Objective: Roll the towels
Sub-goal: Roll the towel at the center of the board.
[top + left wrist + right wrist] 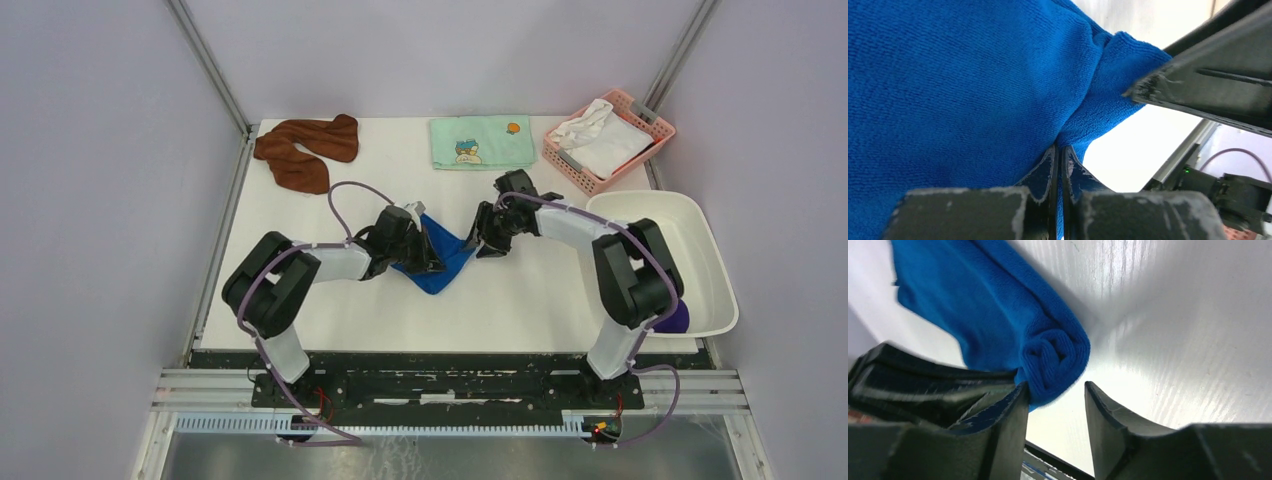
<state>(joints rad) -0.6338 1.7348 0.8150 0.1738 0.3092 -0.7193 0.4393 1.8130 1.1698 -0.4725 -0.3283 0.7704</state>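
The royal blue towel (440, 265) lies mid-table between my two grippers. My left gripper (424, 256) is shut on a fold of it, and in the left wrist view a thin strip of blue towel (958, 90) sits pinched between the closed fingertips of that left gripper (1059, 150). My right gripper (484, 246) stands open at the towel's right corner. In the right wrist view the blue towel's rolled end (1053, 357) rests on the table just ahead of the right gripper (1055, 390), touching its left finger. The rust-brown towel (305, 150) lies crumpled at the back left. The dark purple towel (676, 318) sits in the tub's near corner.
A pale green cartoon-print towel (482, 142) lies flat at the back centre. A pink basket (560, 160) holding a white cloth stands at the back right. A white tub (700, 235) sits along the right edge, beside my right arm.
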